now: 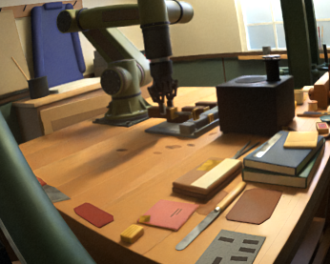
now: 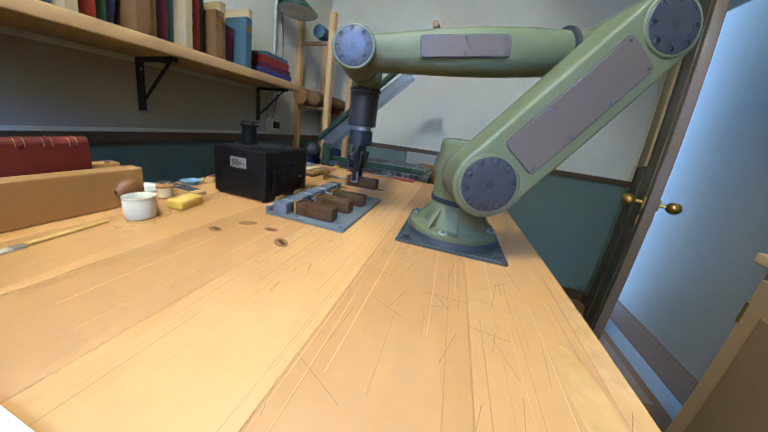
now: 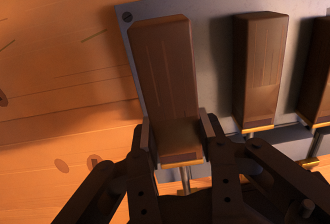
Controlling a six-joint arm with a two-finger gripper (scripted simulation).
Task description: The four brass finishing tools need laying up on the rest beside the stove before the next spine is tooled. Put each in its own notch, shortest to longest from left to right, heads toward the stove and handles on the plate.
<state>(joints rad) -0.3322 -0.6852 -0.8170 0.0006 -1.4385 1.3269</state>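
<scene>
Beside the black stove [image 1: 254, 103] lies the grey tool rest [image 2: 323, 209], its plate carrying three wooden-handled brass finishing tools. My gripper [image 3: 177, 137] is clamped on the wooden handle of a fourth finishing tool [image 3: 168, 87], a finger on each side near its brass ferrule, and holds it at the end of the plate nearest the robot base [image 2: 453, 232]. Its steel shank and brass head run under my wrist, mostly hidden. Two neighbouring handles [image 3: 259, 68] [image 3: 322, 71] lie parallel on the plate, their shanks over the grey notched bar. In the side camera my gripper [image 1: 164, 101] stands upright over the rest.
The robot base stands close behind the rest, and the stove rises on its other side. Stacked books [image 1: 282, 158], a leather-covered pad [image 1: 208, 177], a bone folder [image 1: 210, 215], leather scraps and a small yellow block [image 1: 131, 233] lie on the near bench. A white cup [image 2: 139, 205] sits towards the wall.
</scene>
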